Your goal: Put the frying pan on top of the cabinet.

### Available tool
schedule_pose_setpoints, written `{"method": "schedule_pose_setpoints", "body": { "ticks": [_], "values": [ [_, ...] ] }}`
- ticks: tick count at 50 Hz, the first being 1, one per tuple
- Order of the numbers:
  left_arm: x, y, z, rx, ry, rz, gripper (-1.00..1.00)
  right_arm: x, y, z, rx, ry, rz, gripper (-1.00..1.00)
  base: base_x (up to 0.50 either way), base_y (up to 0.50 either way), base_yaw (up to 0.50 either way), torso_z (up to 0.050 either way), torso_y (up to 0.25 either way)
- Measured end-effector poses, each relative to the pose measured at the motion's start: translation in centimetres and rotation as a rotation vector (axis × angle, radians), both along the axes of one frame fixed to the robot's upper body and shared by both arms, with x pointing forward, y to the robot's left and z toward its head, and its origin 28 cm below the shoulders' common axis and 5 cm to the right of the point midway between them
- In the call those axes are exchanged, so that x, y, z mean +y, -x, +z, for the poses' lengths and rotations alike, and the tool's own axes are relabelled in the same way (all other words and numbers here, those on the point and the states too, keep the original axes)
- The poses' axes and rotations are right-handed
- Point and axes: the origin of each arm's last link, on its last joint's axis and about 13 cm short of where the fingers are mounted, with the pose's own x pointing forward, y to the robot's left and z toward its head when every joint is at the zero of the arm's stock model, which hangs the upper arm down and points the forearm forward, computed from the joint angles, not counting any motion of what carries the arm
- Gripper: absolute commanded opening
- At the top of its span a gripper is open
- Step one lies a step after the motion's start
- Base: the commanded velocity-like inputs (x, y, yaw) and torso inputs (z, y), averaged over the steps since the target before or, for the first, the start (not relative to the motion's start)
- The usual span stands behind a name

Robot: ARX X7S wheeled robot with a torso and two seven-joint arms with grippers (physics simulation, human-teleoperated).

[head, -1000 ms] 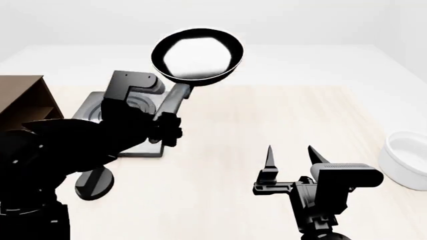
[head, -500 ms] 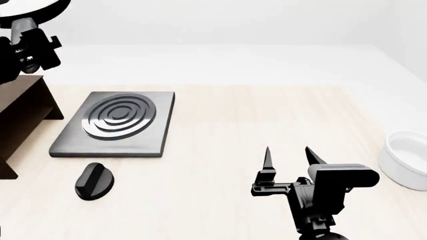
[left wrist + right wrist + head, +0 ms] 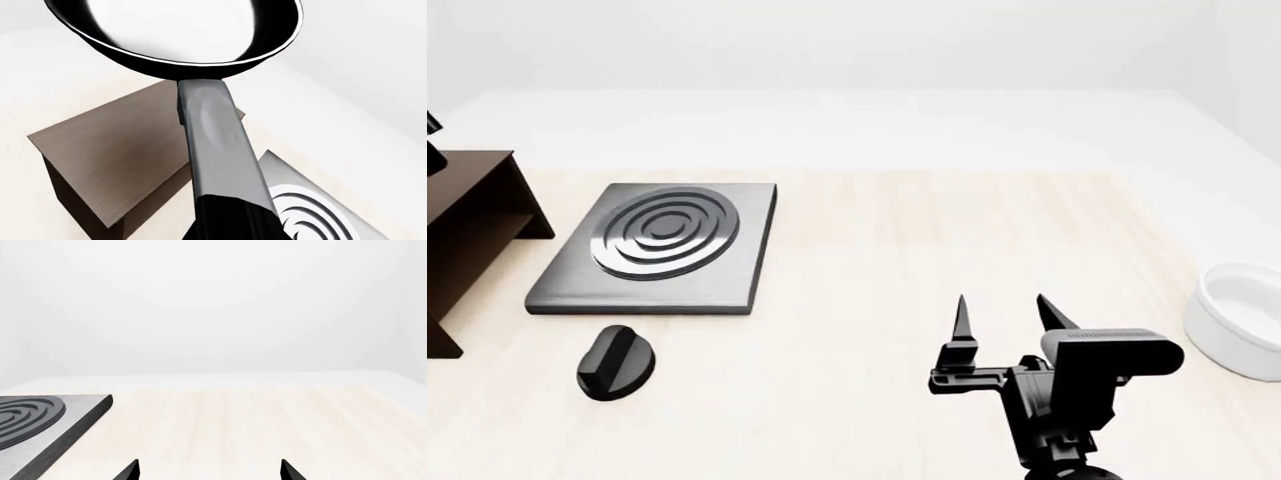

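In the left wrist view the frying pan (image 3: 180, 30) is round and black with a glossy inside. My left gripper (image 3: 230, 227) is shut on its long handle (image 3: 217, 145) and holds it in the air above the dark brown cabinet (image 3: 113, 145). The pan does not touch the cabinet's flat top. In the head view the pan is out of frame and only the cabinet's corner (image 3: 474, 225) shows at the left edge. My right gripper (image 3: 1001, 312) is open and empty over the table's front right; its tips also show in the right wrist view (image 3: 210, 471).
A square grey ringed stove plate (image 3: 661, 245) lies right of the cabinet; it also shows in the left wrist view (image 3: 313, 210) and the right wrist view (image 3: 40, 420). A black knob (image 3: 614, 362) lies in front of it. A white bowl (image 3: 1241, 320) stands at the right edge.
My left arm has carried the pan left and up, off the stove plate area and out of the head view, to above the cabinet. The right arm has stayed in place.
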Motion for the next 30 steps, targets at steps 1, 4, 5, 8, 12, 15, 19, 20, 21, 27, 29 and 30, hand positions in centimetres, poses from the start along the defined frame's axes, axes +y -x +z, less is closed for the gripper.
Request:
{"method": "schedule_pose_setpoints", "body": {
  "ticks": [1, 4, 5, 8, 12, 15, 19, 20, 21, 27, 29, 30],
  "values": [
    [0.1, 0.0, -0.2, 0.003, 0.005, 0.002, -1.0, 0.0, 0.0, 0.0, 0.0, 0.001, 0.0, 1.0, 0.0, 0.0, 0.0, 0.0, 0.0],
    [0.3, -0.2, -0.8, 0.006, 0.022, 0.004, -1.0, 0.1, 0.0, 0.1, -0.001, 0.002, 0.002, 1.0, 0.0, 0.0, 0.0, 0.0, 0.0],
    [0.3, -0.2, -1.0, 0.006, 0.028, 0.004, -1.0, 0.1, 0.0, 0.1, -0.002, 0.003, 0.002, 1.0, 0.0, 0.0, 0.0, 0.0, 0.011],
    [0.4, -0.4, -1.6, 0.007, 0.048, 0.004, -1.0, 0.1, 0.0, 0.2, -0.002, 0.004, 0.003, 1.0, 0.0, 0.0, 0.0, 0.0, 0.0],
    [0.6, -0.6, -2.4, 0.008, 0.075, 0.005, -1.0, 0.1, 0.0, 0.2, -0.002, 0.005, 0.005, 1.0, 0.0, 0.0, 0.0, 0.0, 0.003],
    [0.8, -0.7, -3.0, 0.01, 0.094, 0.007, -1.0, 0.2, 0.0, 0.3, -0.003, 0.006, 0.006, 1.0, 0.0, 0.0, 0.0, 0.0, 0.003],
    [0.9, -0.8, -3.8, 0.012, 0.115, 0.015, -1.0, 0.2, 0.0, 0.3, -0.003, 0.008, 0.006, 1.0, 0.0, 0.0, 0.0, 0.0, 0.0],
    [1.0, -0.8, -4.0, 0.013, 0.12, 0.018, -1.0, 0.2, 0.0, 0.3, -0.003, 0.008, 0.006, 1.0, 0.0, 0.0, 0.0, 0.0, 0.01],
    [1.0, -0.9, -4.2, 0.013, 0.126, 0.023, -1.0, 0.2, 0.1, 0.3, -0.003, 0.008, 0.006, 1.0, 0.0, 0.0, 0.0, 0.01, 0.0],
    [1.5, -1.0, -5.2, 0.017, 0.149, 0.059, -1.0, 0.1, 0.1, 0.3, -0.003, 0.011, 0.005, 1.0, 0.0, 0.0, 0.0, 0.0, 0.002],
    [1.7, -1.0, -5.5, 0.021, 0.155, 0.071, -1.0, 0.1, 0.1, 0.3, -0.003, 0.011, 0.004, 1.0, 0.0, 0.0, 0.0, 0.0, 0.0],
    [1.7, -1.0, -5.7, 0.023, 0.158, 0.077, -1.0, 0.1, 0.2, 0.3, -0.003, 0.011, 0.004, 1.0, 0.0, 0.0, 0.0, 0.0, 0.0]
  ]
}}
